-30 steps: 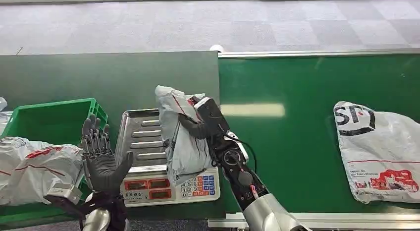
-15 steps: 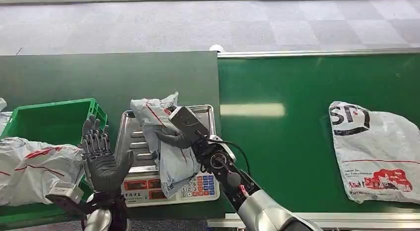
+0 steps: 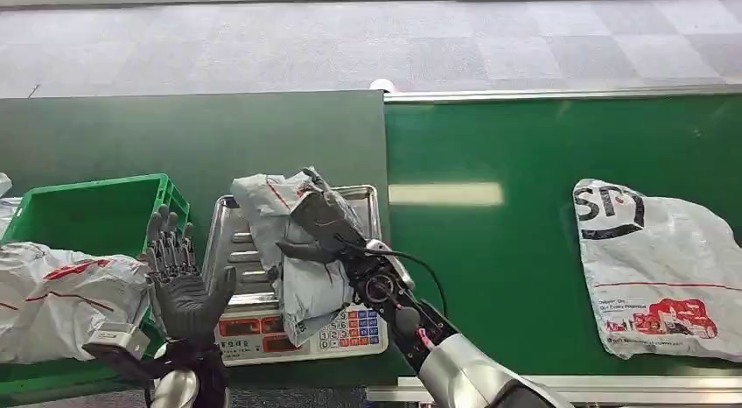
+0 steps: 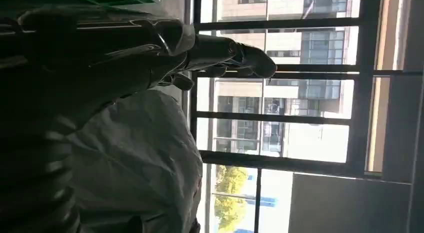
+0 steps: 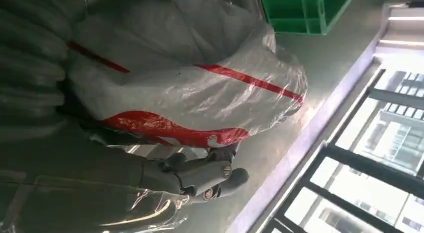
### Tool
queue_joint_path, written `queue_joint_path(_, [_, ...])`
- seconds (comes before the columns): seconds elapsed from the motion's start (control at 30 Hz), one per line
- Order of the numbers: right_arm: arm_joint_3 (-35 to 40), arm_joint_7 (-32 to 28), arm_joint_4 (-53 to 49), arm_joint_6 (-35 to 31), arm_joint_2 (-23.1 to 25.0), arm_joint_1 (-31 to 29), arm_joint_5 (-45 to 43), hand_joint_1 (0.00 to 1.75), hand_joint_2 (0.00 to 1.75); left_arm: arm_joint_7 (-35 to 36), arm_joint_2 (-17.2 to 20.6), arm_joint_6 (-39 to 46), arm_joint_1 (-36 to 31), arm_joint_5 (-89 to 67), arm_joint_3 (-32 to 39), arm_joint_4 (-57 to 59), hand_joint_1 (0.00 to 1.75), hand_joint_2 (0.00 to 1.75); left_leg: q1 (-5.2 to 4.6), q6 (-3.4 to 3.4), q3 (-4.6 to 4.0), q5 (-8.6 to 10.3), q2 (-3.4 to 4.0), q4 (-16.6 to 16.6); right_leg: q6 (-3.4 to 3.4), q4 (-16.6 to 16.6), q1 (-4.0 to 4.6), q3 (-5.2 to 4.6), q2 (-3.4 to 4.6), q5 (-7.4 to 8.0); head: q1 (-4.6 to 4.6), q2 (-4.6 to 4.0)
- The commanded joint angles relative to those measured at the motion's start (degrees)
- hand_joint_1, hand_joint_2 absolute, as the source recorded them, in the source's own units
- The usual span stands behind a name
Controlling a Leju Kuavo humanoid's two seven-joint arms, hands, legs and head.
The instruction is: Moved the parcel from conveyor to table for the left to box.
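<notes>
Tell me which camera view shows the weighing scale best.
The head view: the scale shows whole, with its steel pan, red displays and keypad, under the grey parcel that the right hand holds. The right wrist view gives at most a sliver of metal beneath the parcel. The left wrist view looks toward windows instead.

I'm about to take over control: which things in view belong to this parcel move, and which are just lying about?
Part of the job:
grey parcel, held by the right hand over the scale tray
left hand, raised and holding nothing
green box

Lying about:
large parcel on the conveyor
bagged parcel in the green box
</notes>
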Motion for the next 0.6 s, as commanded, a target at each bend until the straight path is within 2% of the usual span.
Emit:
queue_joint_path(0.03, [2.04,1.17,1.61,-2.81,0.57,-2.49,1.26,0.00,1.75,-0.15,1.01,0.23,-0.23,-1.05,-0.01,2.16,0.00,1.75,-0.01,0.01,0.03,0.00,0.03,-0.01,-0.01,0.00,-0.01,0.01,0.07,0.01,0.00,0.00])
queue_joint_path(0.17, [-9.02,-5.26,-4.98,-4.87,-1.77,1.15,3.22,0.00,1.75,-0.15,2.31,2.24,-0.04,-2.78,-2.35,1.61,0.00,1.75,0.01,0.02,0.05,0.01,-0.02,-0.03,-0.02,-0.04,0.01,0.06,0.04,0.01,0.02,0.00])
queue_joint_path(0.27, [-18.95,-7.79,-15.58,-4.76,-4.57,6.54,6.90,0.00,1.75,-0.15,3.87,3.73,-0.08,-3.81,-3.95,2.22,0.00,1.75,0.06,0.04,0.13,0.03,-0.19,-0.09,-0.01,-0.18,0.06,0.21,-0.10,0.02,0.02,0.00])
queue_joint_path(0.3, [-22.89,-10.07,-19.17,-1.82,-3.99,7.68,7.65,0.00,1.75,-0.15,4.58,6.83,1.93,-4.63,-3.24,0.05,0.00,1.75,0.06,0.05,0.14,0.05,-0.29,-0.12,0.00,-0.23,0.06,0.26,-0.20,0.01,0.00,0.00])
queue_joint_path(0.37, [-27.46,-11.89,-24.09,-3.06,-3.24,9.78,8.54,0.00,1.75,-0.15,5.71,5.85,3.45,-6.49,-3.10,-0.39,0.00,1.75,0.04,0.05,0.08,0.01,-0.21,-0.05,0.01,-0.14,0.04,0.16,-0.14,-0.01,0.02,0.00])
queue_joint_path(0.4, [-28.24,-11.79,-26.27,-2.50,-3.63,10.83,8.91,0.00,1.75,-0.15,5.51,5.69,3.33,-6.71,-2.90,-0.30,0.00,1.75,-0.01,0.02,0.05,-0.02,-0.02,-0.03,0.00,-0.05,-0.01,0.05,0.03,-0.01,0.00,0.00])
queue_joint_path(0.6, [-28.24,-11.79,-26.27,-2.50,-3.63,10.83,8.91,0.00,1.75,-0.15,5.51,5.69,3.33,-6.71,-2.90,-0.30,0.00,1.75,0.00,0.02,0.05,0.01,-0.08,-0.03,-0.01,-0.06,-0.01,0.05,0.01,0.00,0.00,0.00])
